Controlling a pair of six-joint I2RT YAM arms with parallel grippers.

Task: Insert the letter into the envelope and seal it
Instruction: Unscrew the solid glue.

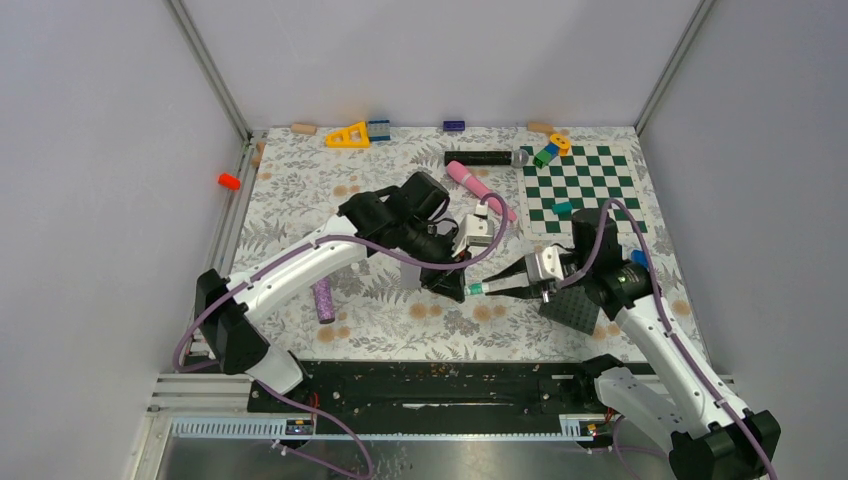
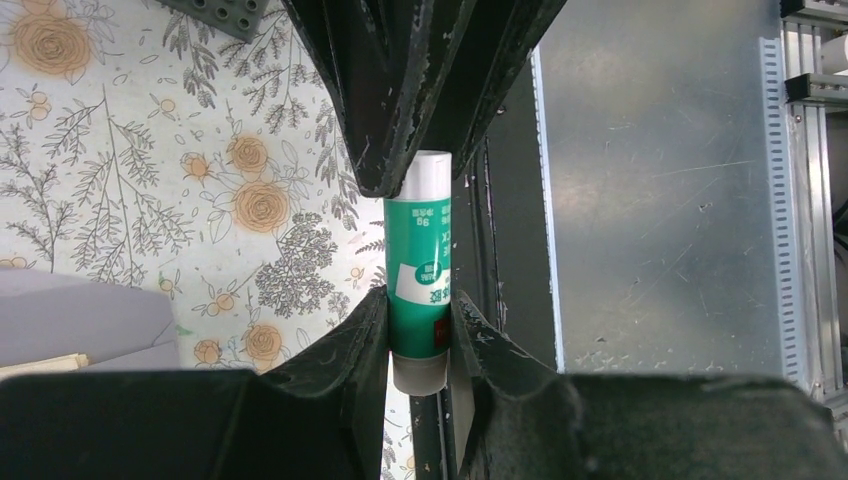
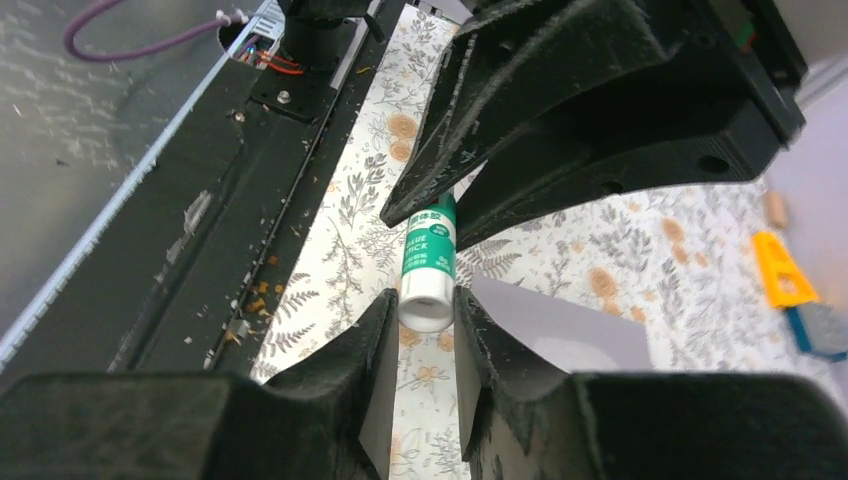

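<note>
Left claw (image 2: 418, 335) clamped on glue stick (image 2: 420, 280) body; right claw (image 3: 424, 312) pinches its white cap end, likely to uncap for sealing. Envelope (image 2: 95, 315) lies flat beside left claw, letter (image 2: 40, 366) edge showing at it.

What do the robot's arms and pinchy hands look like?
The left arm and right arm are white with black joints, and thin purple cables loop along them. The left gripper and right gripper are black, each with two rough, pointed fingers.
</note>
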